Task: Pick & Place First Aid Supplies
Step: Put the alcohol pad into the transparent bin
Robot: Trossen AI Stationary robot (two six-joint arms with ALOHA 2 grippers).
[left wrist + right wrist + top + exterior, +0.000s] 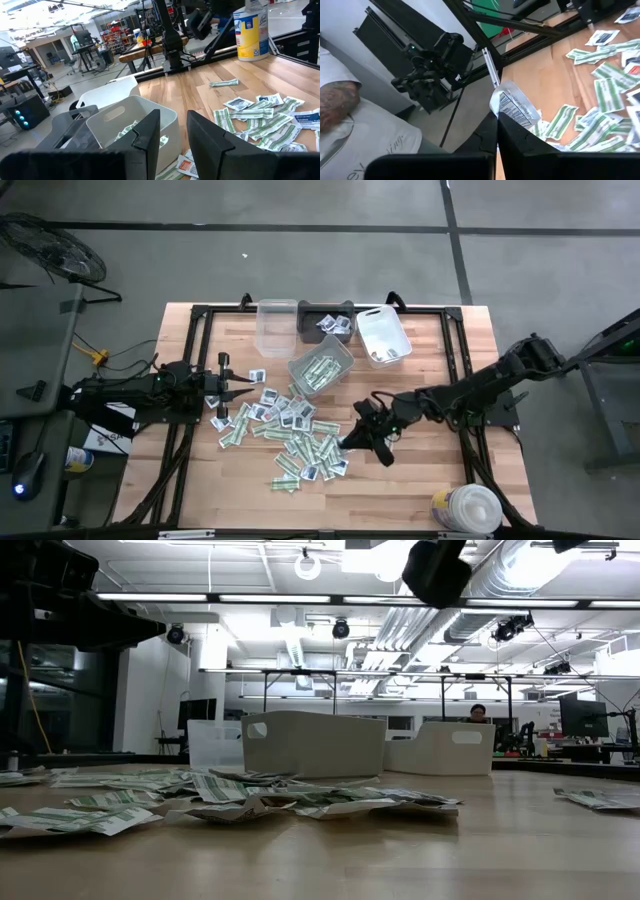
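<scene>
The first aid supplies lie as a loose pile of flat packets (290,438) on the wooden table's middle, green-and-white strips and white squares. My right gripper (352,440) hangs over the pile's right edge, shut on one white packet with dark print (516,106). My left gripper (240,390) rests at the table's left, pointing level toward the pile, open with nothing between its fingers (148,132). A grey bin (322,368) behind the pile holds several strips. My right gripper pinches the white packet by its near end (505,117) between its two fingers. The rest of the packet sticks out past the fingertips, crumpled and tilted. It is lifted clear of the pile and the table.
Along the far edge stand a clear bin (275,325), a dark bin (325,320) with a few packets and a white bin (383,335). A round white tub (465,510) stands at the near right corner. A person's arm (337,102) shows beyond the table.
</scene>
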